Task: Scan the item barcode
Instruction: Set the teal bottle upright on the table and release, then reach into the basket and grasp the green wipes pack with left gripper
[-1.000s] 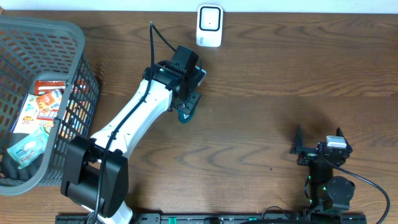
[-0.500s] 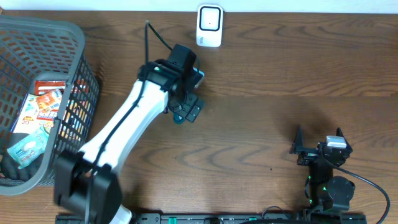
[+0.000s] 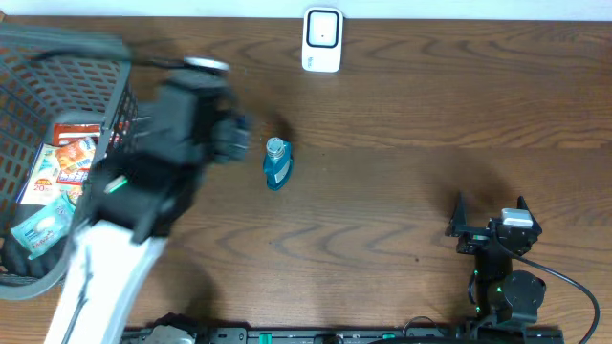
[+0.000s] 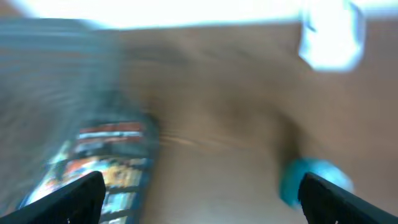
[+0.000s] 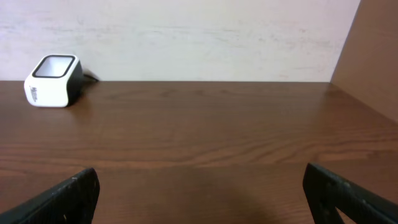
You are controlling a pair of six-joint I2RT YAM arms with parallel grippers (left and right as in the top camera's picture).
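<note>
A small teal bottle with a silver cap stands on the wooden table, free of both grippers; it shows as a teal blur in the left wrist view. The white barcode scanner stands at the back edge and also shows in the right wrist view. My left gripper is motion-blurred, open and empty, to the left of the bottle and beside the basket. In its own view the left gripper has its jaws wide apart. My right gripper rests open and empty at the front right.
A grey mesh basket at the left holds several packaged items. The basket's contents blur past in the left wrist view. A pale wall runs behind the table.
The left gripper opened and let go of the teal bottle, which now stands on the table. The left arm swung left towards the basket. The right arm has not moved.
</note>
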